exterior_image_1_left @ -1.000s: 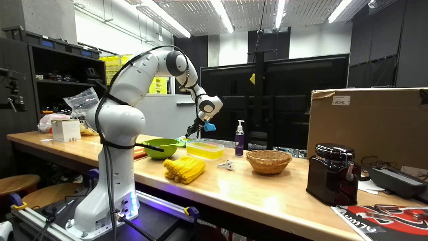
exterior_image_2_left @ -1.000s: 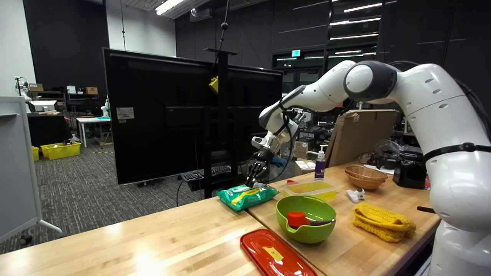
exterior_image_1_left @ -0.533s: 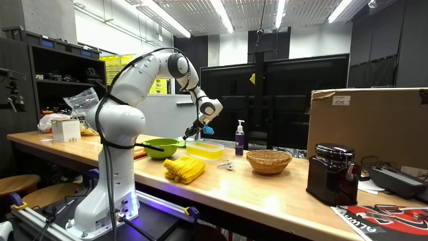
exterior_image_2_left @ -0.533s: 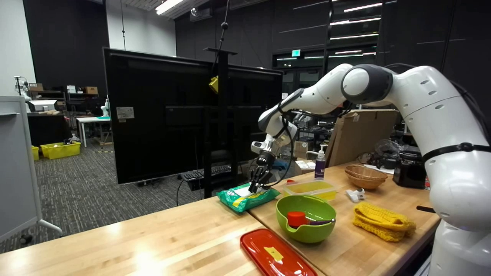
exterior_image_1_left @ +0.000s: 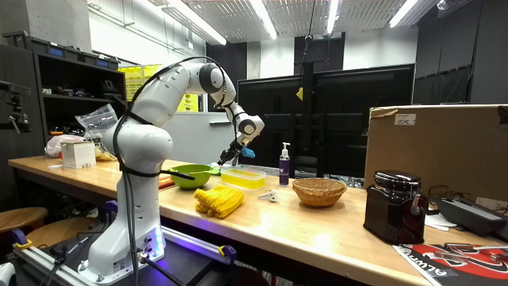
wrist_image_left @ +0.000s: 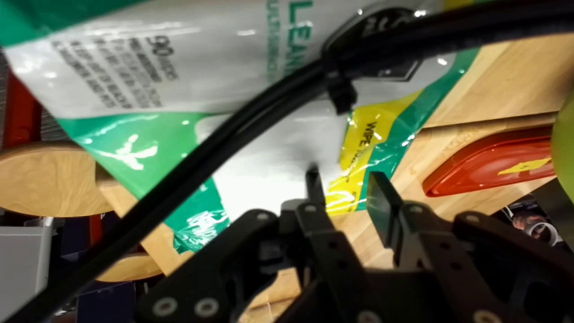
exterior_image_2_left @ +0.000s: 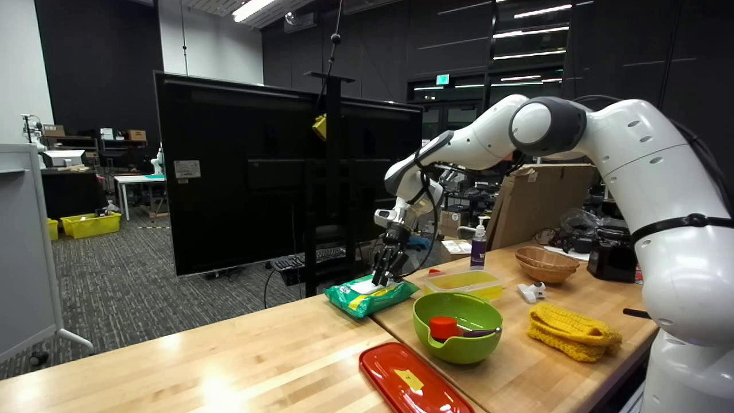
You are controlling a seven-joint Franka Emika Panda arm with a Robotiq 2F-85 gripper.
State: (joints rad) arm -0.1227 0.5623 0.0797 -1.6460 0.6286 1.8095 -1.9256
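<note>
Pincer: I have it parted to a fairly narrow gap in the wrist view; its fingers stand apart and I see nothing pinched between them.
Wipes pack: directly under my pincer, lying on the table; it is the thing nearest the fingertips.
White patch: below one fingertip; the other fingertip ends over the pack's green edge, past the yellow band. Whether either tip touches, I can't tell from here.
Work at the pack: I'd judge the reach as good as made, since both tips are at the wrapper. No hold and no lift show, so I count those as not done.
Cable: slung across my wrist view above the pack, hiding part of the print.
Plastic box: just beside the pack and near the pincer, yellow showing through its wall.
Green bowl: apart from the pincer, closer to the arm's base; a red thing and a purple handle lie in it.
Red tray: well apart from the pincer, near the bowl.
Yellow knit: well apart from the pincer, on the side toward the base.
</note>
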